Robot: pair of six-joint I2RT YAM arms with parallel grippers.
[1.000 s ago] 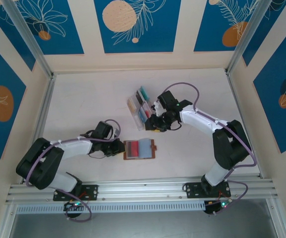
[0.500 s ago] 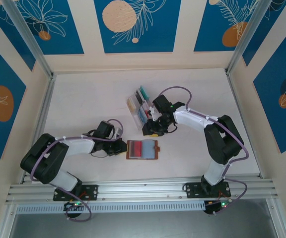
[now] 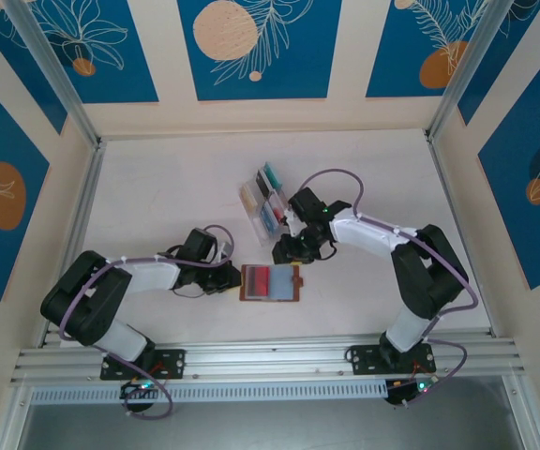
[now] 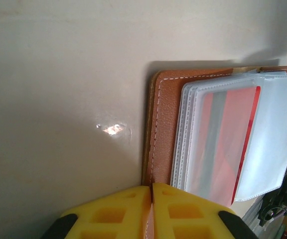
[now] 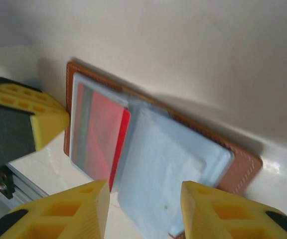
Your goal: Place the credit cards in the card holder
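Lower centre of the top view: card holder (image 3: 270, 283) lies opened flat on the tabletop (image 3: 157, 206), clear pockets (image 5: 163, 164) facing up. One red card (image 4: 228, 134) sits inside a pocket on the holder's left half.

Left pincer (image 3: 230, 279): at the holder's left edge, clenched, tips touching the leather rim. Cannot tell whether it nips the leather or only presses on it.

Right pincer (image 3: 286, 251): just above the holder's upper right corner in the top view, released, nothing between its fingers. Its wrist view looks down on the pockets beside the red card; those look empty.

Upper centre of the top view: clear rack (image 3: 263, 202) with more cards (image 3: 270, 178) standing in its slots.

Judgement: loading step, one card in and several to go, with the right arm between cards. Next move calls for lowering the open right pincer onto the holder's right half, and only later taking a card from the rack by its free edge, lining it up with a pocket mouth and sliding it in flat. The film looks limp, so the mouth may need lifting, and the left arm should brace the holder against sliding.
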